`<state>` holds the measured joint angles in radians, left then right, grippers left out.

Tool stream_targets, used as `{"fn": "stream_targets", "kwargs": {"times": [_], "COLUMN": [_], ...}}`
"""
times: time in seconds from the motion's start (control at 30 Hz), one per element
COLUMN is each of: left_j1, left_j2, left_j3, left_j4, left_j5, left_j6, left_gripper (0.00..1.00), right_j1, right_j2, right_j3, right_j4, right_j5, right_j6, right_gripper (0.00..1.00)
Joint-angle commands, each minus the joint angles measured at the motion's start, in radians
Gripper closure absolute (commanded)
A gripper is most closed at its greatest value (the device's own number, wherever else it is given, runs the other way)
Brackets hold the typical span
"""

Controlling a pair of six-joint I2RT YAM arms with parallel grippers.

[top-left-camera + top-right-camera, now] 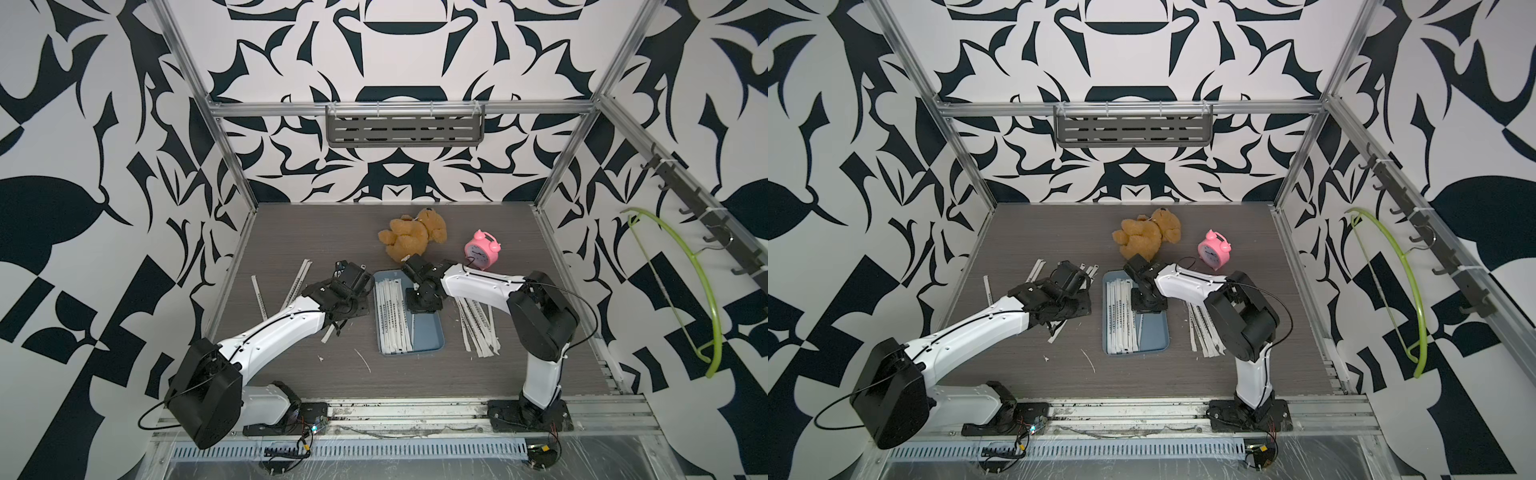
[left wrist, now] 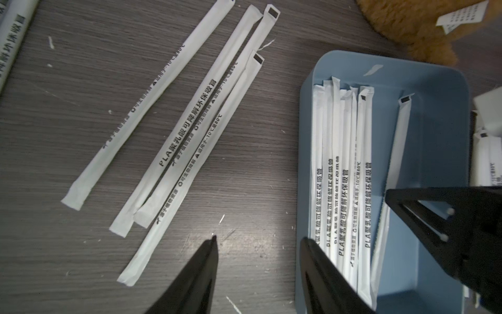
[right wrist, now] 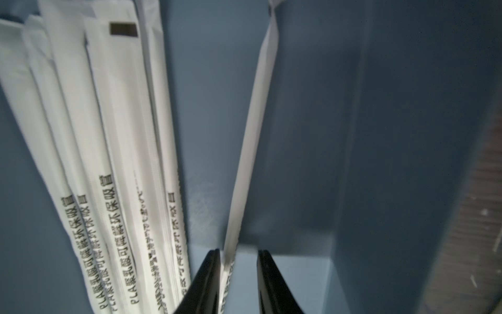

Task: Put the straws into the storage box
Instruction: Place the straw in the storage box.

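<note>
Right gripper fingers were seen closest, held a little apart low inside the storage box. One straw was leaned on one finger, with a gap to the other, so it was not pinched. More straws were laid in a row in the box, on the left arm's side. The left gripper was part open over the box's edge, with nothing in it. Loose straws were scattered on the table on both sides of the box. Past the far end of the box a teddy bear and a pink clock were seen.
</note>
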<state>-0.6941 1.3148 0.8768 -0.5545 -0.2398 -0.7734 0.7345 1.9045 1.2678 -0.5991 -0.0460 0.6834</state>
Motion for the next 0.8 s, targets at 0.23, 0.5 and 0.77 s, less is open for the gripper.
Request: {"fn": "stream_targets", "kwargs": {"times": [0.23, 0.5, 0.77], "left_j1": [0.002, 0.002, 0.002], "left_j2": [0.034, 0.062, 0.062], "left_j3": [0.010, 0.033, 0.027], "left_j4": [0.029, 0.024, 0.025], "left_j5": [0.041, 0.054, 0.054], "left_j6": [-0.016, -0.012, -0.015], "left_gripper": [0.46, 0.47, 0.47], "right_j1": [-0.003, -0.004, -0.004], "right_j2": [-0.008, -0.006, -0.004], "right_j3": [0.046, 0.039, 0.041], "right_j4": [0.017, 0.020, 0.026], "right_j5": [-0.056, -0.065, -0.073], "right_j6": [-0.013, -0.020, -0.002], "right_gripper": [0.79, 0.80, 0.79]}}
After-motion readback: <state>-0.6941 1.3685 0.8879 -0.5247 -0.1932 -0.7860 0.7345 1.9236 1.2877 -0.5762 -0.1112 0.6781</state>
